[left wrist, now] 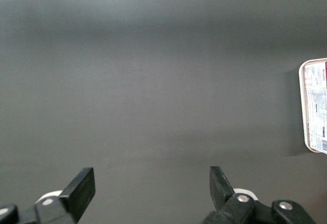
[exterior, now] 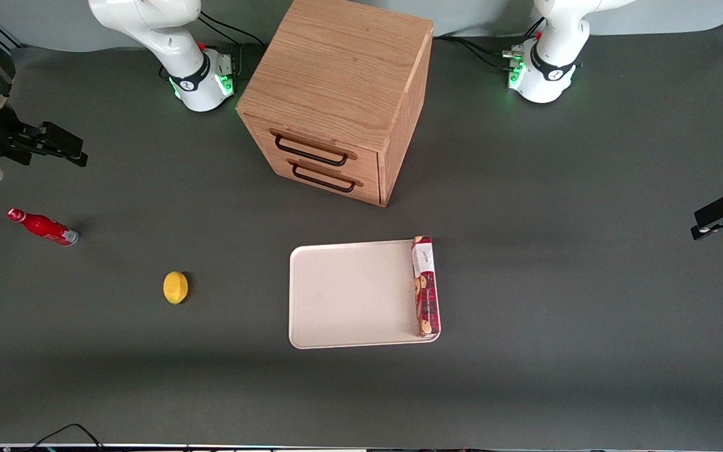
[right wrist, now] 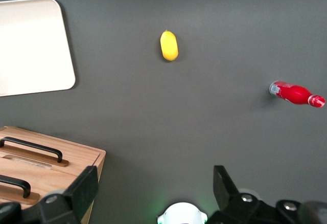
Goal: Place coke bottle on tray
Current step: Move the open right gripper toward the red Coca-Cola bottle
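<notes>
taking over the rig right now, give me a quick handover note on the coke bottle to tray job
Gripper: open, empty, held above the table at the working arm's end, farther from the front camera than the bottle.
Coke bottle: on the table near the working arm's end, not touched.
Tray: in front of the wooden drawer cabinet, with a biscuit box along one edge; the rest is bare.
Lemon: on the table between bottle and tray.
Done: nothing yet.
Left: reach, grasp the bottle, carry it to the tray, release.

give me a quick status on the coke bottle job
Pincer open, high over the table, nothing held. Coke bottle on its side toward the working arm's end, far from tray. Biscuit box on the tray's edge; lemon between bottle and tray.
</notes>
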